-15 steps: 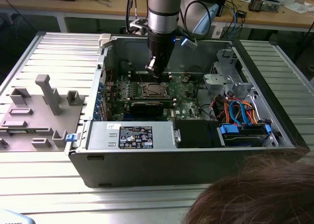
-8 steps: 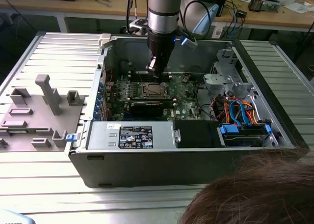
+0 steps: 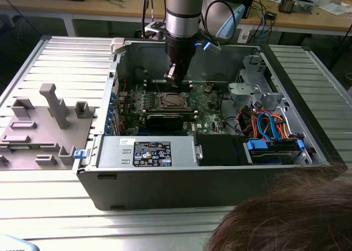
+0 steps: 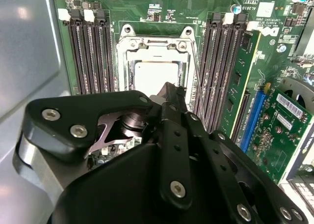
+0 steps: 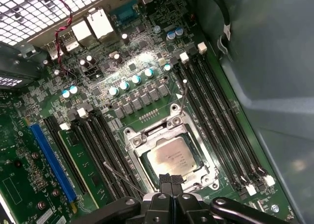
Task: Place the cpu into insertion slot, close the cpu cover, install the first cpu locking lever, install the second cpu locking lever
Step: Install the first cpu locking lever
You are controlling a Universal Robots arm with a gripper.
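The cpu [image 5: 172, 155], a square chip with a dull metal top, lies flat in its socket on the green motherboard; it also shows in the second wrist view [image 4: 156, 76]. The cpu cover [image 5: 195, 146], a silvery frame, lies down around it. Two thin wire levers stand loose beside the socket, one [image 5: 182, 97] on the far side and one [image 5: 122, 177] on the other side. My gripper [image 5: 170, 181] hovers just above the socket, fingers pressed together with nothing between them. In the exterior view the gripper [image 3: 172, 77] hangs inside the open computer case above the socket [image 3: 174, 101].
Black memory slots [image 5: 216, 121] flank the socket on both sides, with a blue card slot [image 5: 51, 160] beyond. The case holds a black card [image 3: 165, 119], a power supply [image 3: 146, 152] and coloured cables [image 3: 264, 124]. A grey fixture [image 3: 49, 102] sits on the table. A person's hair [image 3: 291, 212] fills the near corner.
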